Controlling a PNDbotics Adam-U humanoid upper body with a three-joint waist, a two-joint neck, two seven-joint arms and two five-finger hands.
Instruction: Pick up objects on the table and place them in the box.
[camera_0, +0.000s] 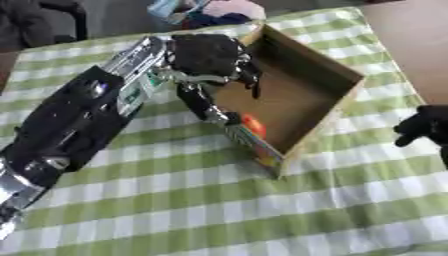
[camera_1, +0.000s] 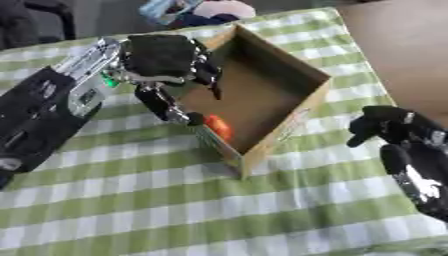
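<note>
Reaching in from the left of the frame, the left hand (camera_0: 208, 55) hangs over the near-left wall of the cardboard box (camera_0: 341, 72), its fingers pointing down into the opening. One long finger runs down to a small orange-red object (camera_0: 253, 125) lying just inside that wall; whether the finger touches or pinches it cannot be told. The other fingers look relaxed and hold nothing visible. Judging by this, the object is already inside the box and the hand is at the release point.

At the right edge, the right hand (camera_1: 404, 137) rests idle on the green-checked tablecloth (camera_0: 219, 200), fingers loosely bent, well apart from the box. Some blurred pale and blue things (camera_0: 206, 10) sit beyond the table's far edge at the top. Only the box's near wall would obstruct the hand's withdrawal.
</note>
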